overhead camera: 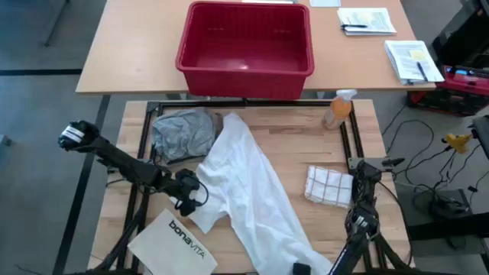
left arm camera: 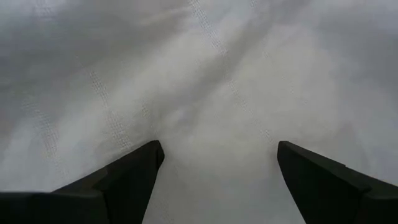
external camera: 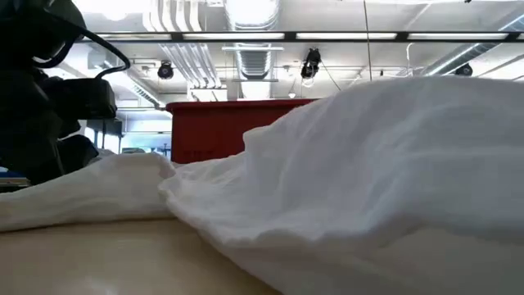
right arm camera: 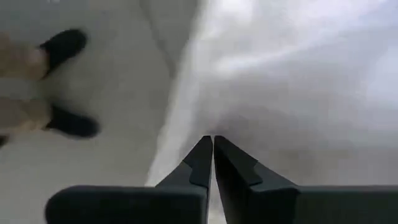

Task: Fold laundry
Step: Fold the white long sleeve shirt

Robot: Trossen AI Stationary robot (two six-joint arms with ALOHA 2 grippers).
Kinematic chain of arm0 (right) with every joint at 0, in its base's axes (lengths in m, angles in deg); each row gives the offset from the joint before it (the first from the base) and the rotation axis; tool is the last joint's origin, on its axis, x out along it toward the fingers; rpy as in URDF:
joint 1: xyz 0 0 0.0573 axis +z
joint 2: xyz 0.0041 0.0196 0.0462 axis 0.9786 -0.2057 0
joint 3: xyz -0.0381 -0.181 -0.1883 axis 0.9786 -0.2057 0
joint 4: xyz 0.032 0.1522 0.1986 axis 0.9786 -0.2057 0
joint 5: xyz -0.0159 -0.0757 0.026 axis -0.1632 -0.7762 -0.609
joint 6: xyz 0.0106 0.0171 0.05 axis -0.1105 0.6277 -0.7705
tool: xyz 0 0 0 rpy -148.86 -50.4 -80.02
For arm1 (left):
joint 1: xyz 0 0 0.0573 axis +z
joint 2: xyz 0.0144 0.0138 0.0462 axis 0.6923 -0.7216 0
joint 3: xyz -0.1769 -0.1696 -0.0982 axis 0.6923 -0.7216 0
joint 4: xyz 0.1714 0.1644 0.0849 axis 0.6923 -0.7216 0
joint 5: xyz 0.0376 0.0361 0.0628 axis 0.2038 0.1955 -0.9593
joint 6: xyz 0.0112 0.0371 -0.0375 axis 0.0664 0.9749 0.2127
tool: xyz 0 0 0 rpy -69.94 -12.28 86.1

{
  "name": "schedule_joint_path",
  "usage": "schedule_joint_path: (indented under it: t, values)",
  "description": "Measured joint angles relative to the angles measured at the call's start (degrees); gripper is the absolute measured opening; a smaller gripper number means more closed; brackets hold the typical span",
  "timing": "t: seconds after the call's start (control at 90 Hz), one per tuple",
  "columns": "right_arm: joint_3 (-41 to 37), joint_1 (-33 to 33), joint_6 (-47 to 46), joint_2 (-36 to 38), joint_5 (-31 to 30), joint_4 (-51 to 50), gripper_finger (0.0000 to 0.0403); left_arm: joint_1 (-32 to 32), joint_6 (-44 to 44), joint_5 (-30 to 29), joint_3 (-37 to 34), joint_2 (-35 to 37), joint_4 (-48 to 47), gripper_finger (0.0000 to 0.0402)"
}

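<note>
The white shirt (overhead camera: 252, 183) lies crumpled in a long slanting band from the table's middle down to its near edge. It fills part of the low view (external camera: 368, 164). A grey T-shirt (overhead camera: 182, 134) lies bunched at the far left. My left gripper (overhead camera: 192, 192) stands open at the shirt's left edge, its two fingers spread close over white cloth (left arm camera: 205, 74). My right gripper (overhead camera: 304, 267) is at the near edge, shut on the shirt's near end (right arm camera: 292, 81). My left gripper hovers close over the shirt; whether its fingers (left arm camera: 134, 168) touch the cloth I cannot tell. My right gripper pinches the white shirt at its near end, at the table's near edge, between its two fingertips (right arm camera: 202, 155). Folds of cloth (right arm camera: 224, 121) gather toward the tips. How many layers it has does not show.
A red basket (overhead camera: 244, 38) stands on the far table. A spray bottle (overhead camera: 338, 109) stands at the back right, a folded checked cloth (overhead camera: 328, 186) lies at the right, and a white "bonavita" bag (overhead camera: 172, 241) lies near left. A person's shoes (right arm camera: 62, 46) show on the floor.
</note>
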Motion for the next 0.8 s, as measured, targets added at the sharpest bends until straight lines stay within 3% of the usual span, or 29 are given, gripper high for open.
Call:
schedule_joint_path:
  t: [0.1, 0.222, 0.333, 0.489, 0.611, 0.733, 0.8]
  values:
    - [-0.27, -0.39, 4.04, -2.29, 6.81, 10.69, 0.0001, 0.14, 0.2, -0.03, 0.0, 0.02, 0.0, 0.0311]
    - [-0.3, -0.8, 13.07, -4.23, 14.79, 34.42, 0.0, 0.15, 0.28, -0.04, 0.0, 0.0, -0.02, 0.0311]
    - [0.23, -0.67, 6.89, -2.9, 15.51, 28.44, 0.0, 0.15, 0.28, -0.05, 0.0, 0.0, -0.02, 0.0311]
    - [1.36, 0.42, 3.38, -2.34, 11.49, 23.73, 0.0, 0.37, 0.52, -0.05, 0.0, 0.0, 0.02, 0.0311]
    - [4.21, 1.05, -0.28, 2.95, 7.76, 17.99, 0.0, 0.37, 0.53, 0.25, -0.02, 0.0, 0.02, 0.0311]
    - [5.96, 1.36, -2.75, 9.25, -6.61, 9.78, 0.0, 0.38, 0.25, 0.71, -0.02, 0.03, 0.13, 0.0311]
    - [5.39, 0.56, -7.29, 11.96, -14.13, 0.11, 0.0, 0.39, 0.0, 1.07, -0.02, 0.24, 0.11, 0.0311]
